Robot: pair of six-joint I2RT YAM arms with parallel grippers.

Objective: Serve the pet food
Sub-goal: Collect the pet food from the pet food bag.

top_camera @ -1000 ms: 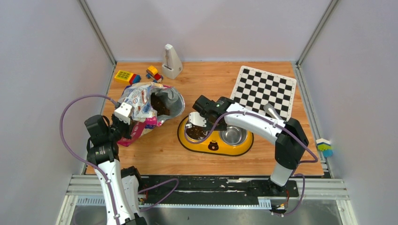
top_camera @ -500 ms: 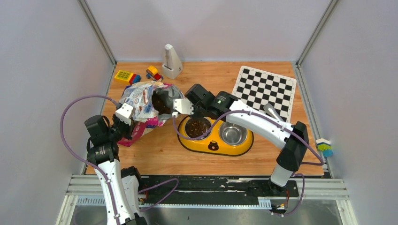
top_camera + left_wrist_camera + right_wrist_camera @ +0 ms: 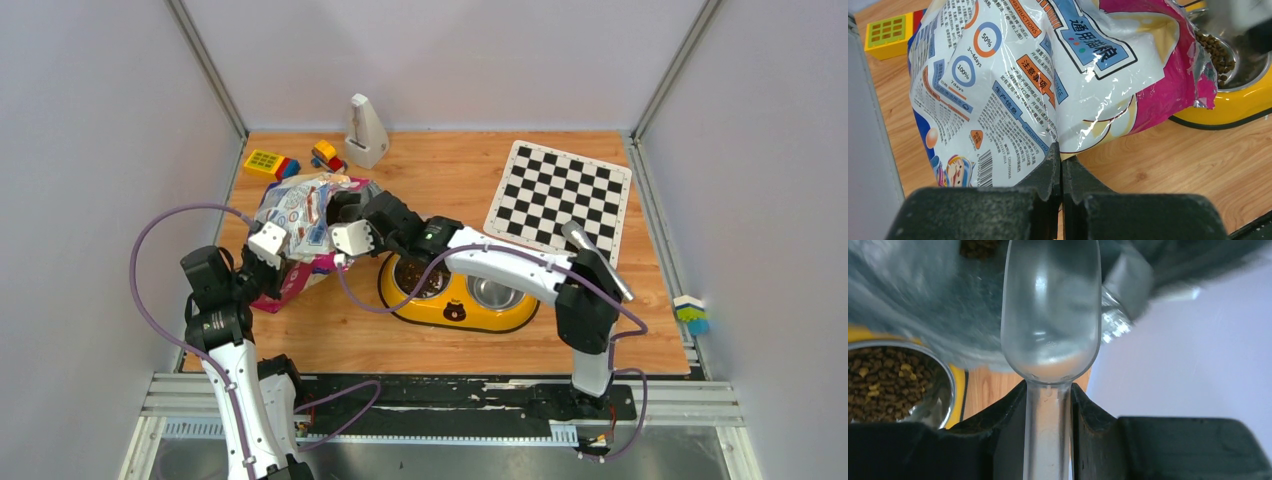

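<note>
The glossy cat food bag point(image 3: 297, 222) lies on its side at the left, its mouth facing the feeder. My left gripper point(image 3: 272, 247) is shut on the bag's lower edge; the left wrist view shows the fingers point(image 3: 1053, 162) pinching the film of the bag point(image 3: 1038, 75). My right gripper point(image 3: 352, 222) is at the bag's mouth, shut on the handle of the clear scoop point(image 3: 1050, 315), which is empty. Pet food point(image 3: 883, 385) lies in the left bowl point(image 3: 424, 279) of the yellow feeder point(image 3: 458, 312). More kibble point(image 3: 978, 247) shows inside the bag.
The feeder's right bowl point(image 3: 495, 291) holds nothing. A checkerboard point(image 3: 560, 190) lies at the back right. A white stand point(image 3: 365, 133) and toy bricks point(image 3: 270, 163) sit at the back left. Grey walls close three sides.
My right arm has swung left from over the feeder's left bowl to the bag's mouth, carrying the scoop. The left bowl now shows kibble. The left gripper has not moved.
</note>
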